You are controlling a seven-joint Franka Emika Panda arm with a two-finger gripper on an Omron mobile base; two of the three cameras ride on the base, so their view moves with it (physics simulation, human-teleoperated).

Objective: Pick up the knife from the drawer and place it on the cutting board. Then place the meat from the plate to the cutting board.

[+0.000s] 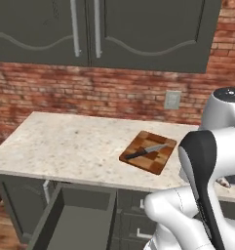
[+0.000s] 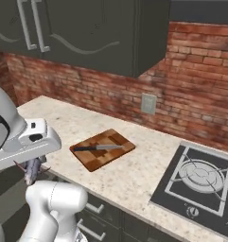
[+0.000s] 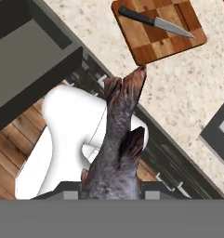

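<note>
We see the meat (image 3: 114,153), a grey-brown whole fish with a reddish forked tail, pinched in the pincer (image 3: 111,188); its body rises from between the dark finger tips and its tail points toward the cutting board. In the right base view the fish (image 2: 32,171) hangs below the white hand, just off the front edge of the beige speckled stone worktop (image 2: 134,170). The rectangular brown wooden checkered cutting board (image 3: 157,29) lies on that worktop, well apart from the pincer. On it lies the kitchen knife with black handle and pointed silver blade (image 3: 155,21), flat and diagonal across the blocks. The deep dark grey-green drawer (image 1: 77,219) stands pulled open below the worktop. To the right a black stove top (image 2: 200,182) sits in the worktop, with a red brick wall (image 2: 196,90) behind.
</note>
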